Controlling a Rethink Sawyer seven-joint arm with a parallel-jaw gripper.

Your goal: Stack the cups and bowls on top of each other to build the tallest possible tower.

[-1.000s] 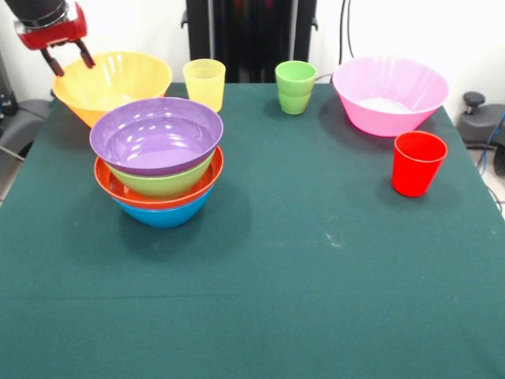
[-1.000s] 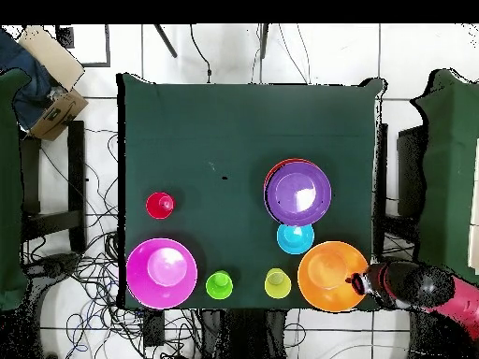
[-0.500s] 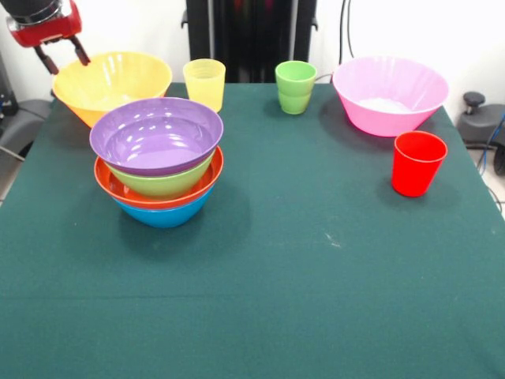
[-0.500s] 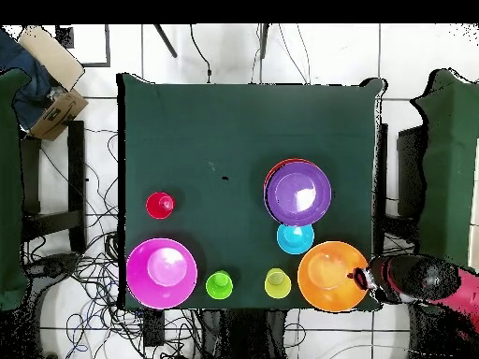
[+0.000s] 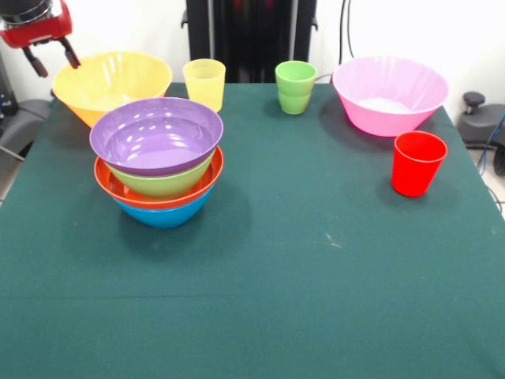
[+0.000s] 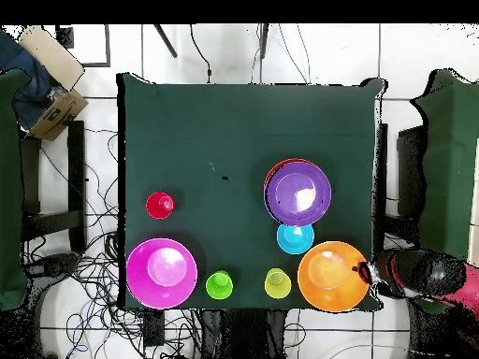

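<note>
The tower [image 5: 158, 158] stands left of centre: a purple bowl on green, red-orange and big blue bowls; it also shows in the overhead view [image 6: 297, 192]. The large yellow-orange bowl [image 5: 110, 83] [image 6: 331, 276] sits behind it. The small blue bowl [image 6: 295, 237] lies between them and is hidden in the front view. The yellow cup [image 5: 204, 83] [image 6: 277, 282], green cup [image 5: 295, 87] [image 6: 219, 284], pink bowl [image 5: 390, 95] [image 6: 162, 272] and red cup [image 5: 417, 162] [image 6: 160, 205] stand apart. My gripper [image 5: 54, 65] [image 6: 365, 274] is open and empty, over the yellow-orange bowl's rim, at the table's corner.
The green table cloth [image 5: 316, 276] ends close beside the yellow-orange bowl. A cardboard box [image 6: 47, 79] and cables lie on the floor off the table. Dark green furniture [image 6: 449, 168] stands beside the table.
My gripper has risen and drawn back over the yellow-orange bowl's rim, outward toward the table's corner. It stays open. The bowls and cups have not moved.
</note>
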